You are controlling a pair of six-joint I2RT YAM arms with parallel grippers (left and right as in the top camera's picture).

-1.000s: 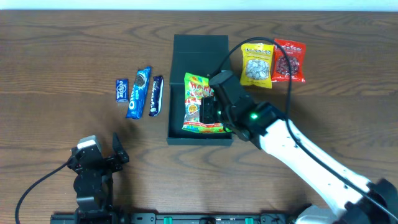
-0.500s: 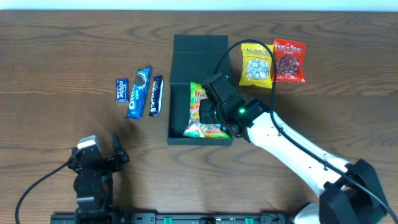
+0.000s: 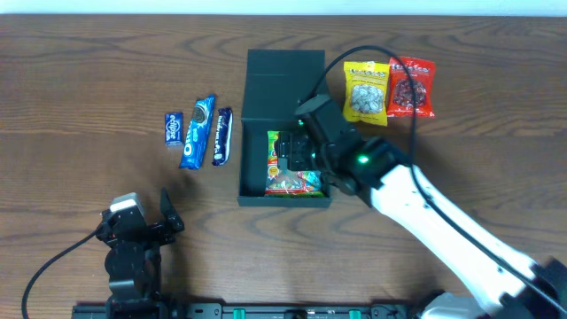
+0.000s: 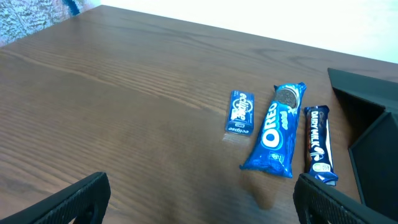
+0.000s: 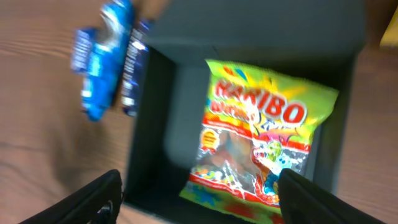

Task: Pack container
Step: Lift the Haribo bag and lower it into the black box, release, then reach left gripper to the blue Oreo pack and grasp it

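The container (image 3: 282, 84) is a dark teal box lying open in the middle of the table, its flap lid folded back at the far side. A green and yellow Haribo bag (image 3: 293, 175) lies flat inside it, toward the right wall. My right gripper (image 3: 298, 144) hovers open just above the bag, touching nothing. The right wrist view shows the bag (image 5: 261, 143) on the box floor between the container's walls (image 5: 152, 124), with the right gripper (image 5: 199, 202) spread wide over it. My left gripper (image 3: 140, 215) rests open and empty at the front left (image 4: 199, 208).
A small blue packet (image 3: 174, 128), an Oreo pack (image 3: 198, 131) and a Dairy Milk bar (image 3: 221, 136) lie in a row left of the box. A yellow bag (image 3: 366, 91) and a red bag (image 3: 411, 87) lie at its back right. The right arm's cable arcs over them.
My right gripper has opened and let go of the Haribo bag, which dropped from a tilted hold to lie flat in the container. The left arm has not moved.
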